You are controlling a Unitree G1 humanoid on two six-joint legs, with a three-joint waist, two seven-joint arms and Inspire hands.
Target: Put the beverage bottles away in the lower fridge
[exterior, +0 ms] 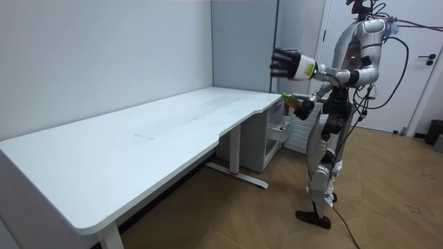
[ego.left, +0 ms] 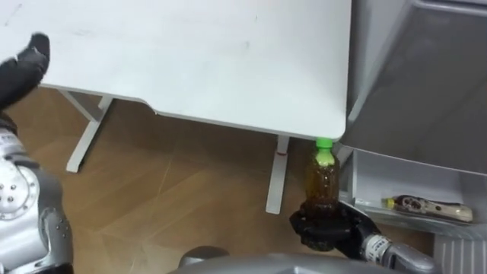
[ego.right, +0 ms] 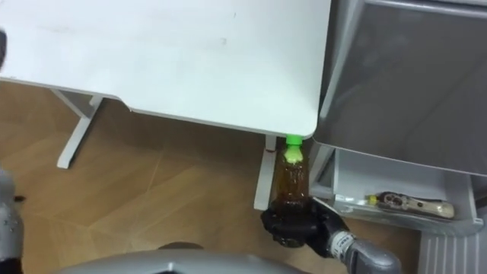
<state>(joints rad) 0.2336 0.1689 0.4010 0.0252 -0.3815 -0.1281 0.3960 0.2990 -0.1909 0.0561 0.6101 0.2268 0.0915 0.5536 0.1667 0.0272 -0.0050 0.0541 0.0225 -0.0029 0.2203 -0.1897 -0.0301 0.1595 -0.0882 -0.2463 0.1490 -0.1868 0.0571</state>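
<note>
Holds a green-capped bottle tilted toward the table, right hand fingers curled round its base, below the desk corner beside the open lower fridge, seemingly bound for a second bottle lying inside; left hand raised clear, fingers loosely spread.

A white table stands on a warm brown wood-plank floor, beside a plain grey fridge whose lower compartment is pale grey-white inside. The bottle is clear, with amber-brown liquid and a bright green cap, and the right hand and left hand are both black. A second drink in the compartment is brown with a yellowish cap and pale label.
</note>
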